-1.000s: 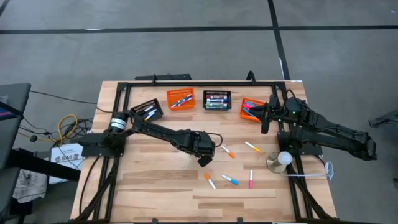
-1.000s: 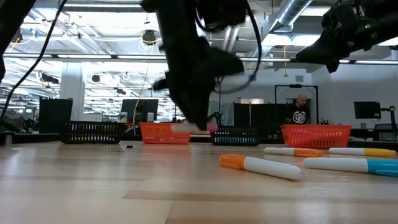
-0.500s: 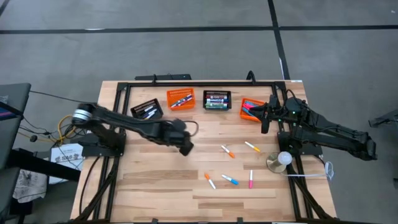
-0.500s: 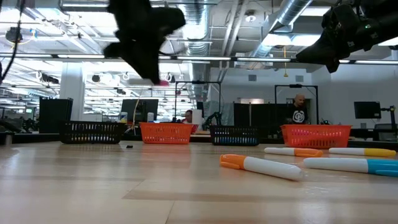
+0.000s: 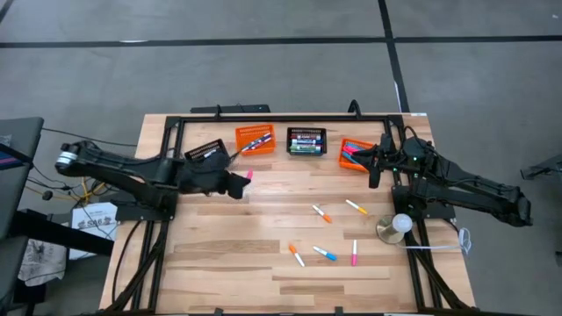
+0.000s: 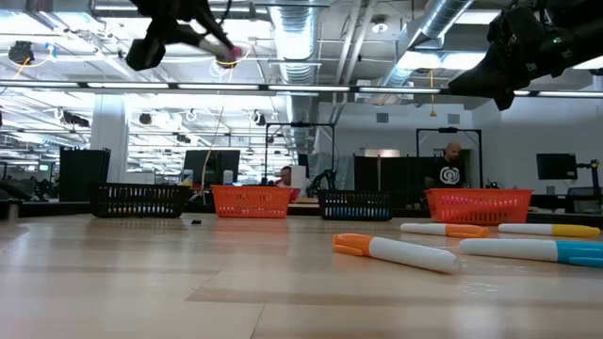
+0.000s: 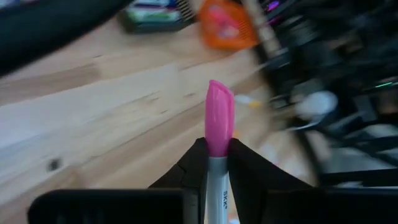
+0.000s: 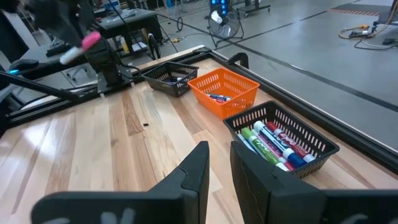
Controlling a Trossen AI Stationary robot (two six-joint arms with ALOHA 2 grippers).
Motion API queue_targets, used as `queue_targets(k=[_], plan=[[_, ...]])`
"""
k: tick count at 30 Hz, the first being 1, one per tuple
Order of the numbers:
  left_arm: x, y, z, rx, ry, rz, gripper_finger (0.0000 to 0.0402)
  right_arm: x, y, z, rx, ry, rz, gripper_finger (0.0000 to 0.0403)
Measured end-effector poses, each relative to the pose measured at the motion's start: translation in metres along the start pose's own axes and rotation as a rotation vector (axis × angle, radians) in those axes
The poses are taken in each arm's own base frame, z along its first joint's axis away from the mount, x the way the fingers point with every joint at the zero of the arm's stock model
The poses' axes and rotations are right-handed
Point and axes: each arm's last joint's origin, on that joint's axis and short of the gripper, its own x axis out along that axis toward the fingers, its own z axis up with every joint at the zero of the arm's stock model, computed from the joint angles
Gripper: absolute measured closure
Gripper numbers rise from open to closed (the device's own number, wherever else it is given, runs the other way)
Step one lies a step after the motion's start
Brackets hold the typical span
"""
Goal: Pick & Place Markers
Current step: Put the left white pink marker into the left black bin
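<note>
My left gripper (image 5: 239, 183) is shut on a white marker with a pink cap (image 7: 219, 115). It hangs high over the table's far left part, just near of the black mesh basket (image 5: 208, 155). The low view shows the marker's cap (image 6: 233, 54) well above the table. Several more markers (image 5: 325, 254) lie flat on the wood right of the middle. My right gripper (image 5: 373, 175) is slightly open with nothing in it, beside the orange basket (image 5: 356, 152) at the far right. My left gripper pinches the marker's white barrel (image 7: 216, 186) between its two fingers, just behind the pink cap. The marker lies along the fingers, its cap end sticking out past the fingertips. The fingers come from the table's left, slanting down. The marker is lifted clear of the table.
An orange basket (image 5: 255, 139) and a black basket (image 5: 307, 141), both with markers inside, stand along the far edge between the outer two. A white ball on a round metal base (image 5: 395, 228) sits at the right. A black frame (image 5: 281, 117) rims the far side.
My left gripper has risen and swung from the table's middle toward the far left, up to the black basket, rolling its wrist as it went. The pink-capped marker went with it, from just above the wood to high over it.
</note>
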Motion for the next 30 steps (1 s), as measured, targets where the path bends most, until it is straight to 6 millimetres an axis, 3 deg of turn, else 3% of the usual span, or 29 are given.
queue_targets(k=[9,18,30], plan=[[-0.008,0.01,-0.001,-0.086,-0.106,-0.237,0.0351,0.0,0.0,0.0,0.0,0.0,0.0,0.0346],[-0.001,0.019,-0.009,-0.089,-0.103,-0.236,0.0352,0.0,0.0,0.0,0.0,0.0,0.0,0.0346],[0.029,0.066,-0.015,0.055,0.1,0.197,0.035,0.0,0.0,0.002,-0.002,-0.018,0.0,0.0346]])
